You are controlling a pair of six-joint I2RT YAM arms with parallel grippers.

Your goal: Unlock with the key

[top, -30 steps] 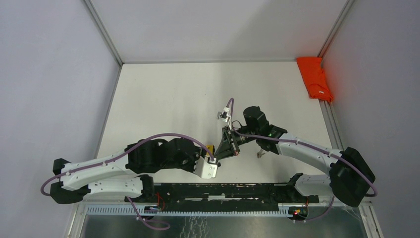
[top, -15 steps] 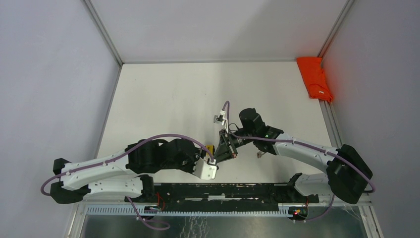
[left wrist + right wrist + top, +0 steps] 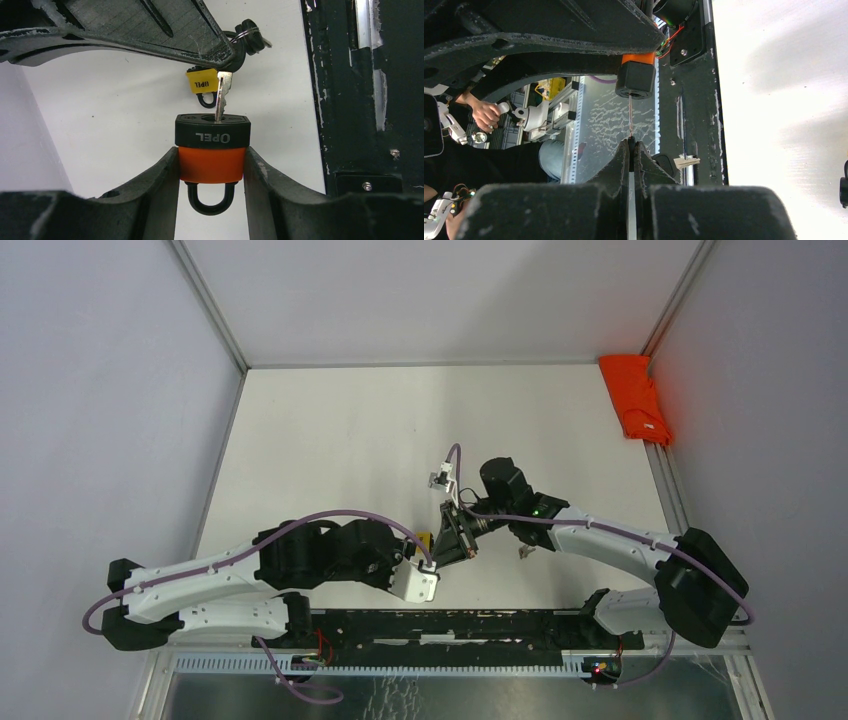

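Top view: your right gripper [image 3: 449, 544] is nose to nose with your left gripper [image 3: 430, 560] over the table [image 3: 330, 440]. A yellow padlock [image 3: 424, 538] shows just beside the meeting point. The held lock itself is too hidden here to read.

Left wrist view: the left gripper [image 3: 212, 159] has its jaws set medium-wide and clamped on the orange body of the padlock [image 3: 212, 150]. The black keyway end sticks out past the fingertips and the shackle [image 3: 210, 200] hangs back between the fingers [image 3: 157, 190]. The key [image 3: 221, 97] comes in from ahead of the jaws with only its tip in the keyway. The key ring [image 3: 246, 36] dangles from it.

Right wrist view: the right gripper [image 3: 631, 146] is pinched tight on the key head. The blade runs straight out from the fingertips to the padlock face, most of it bare.

Step, as I judge it: insertion has just started. Next you need a straight push along the blade until it seats, then a twist of the right wrist while the left holds firm. If the blade goes off-axis it will likely jam.

Against the earlier frames: your right wrist has slid in slightly toward the left gripper. The left arm has barely moved, and both grips are unchanged.
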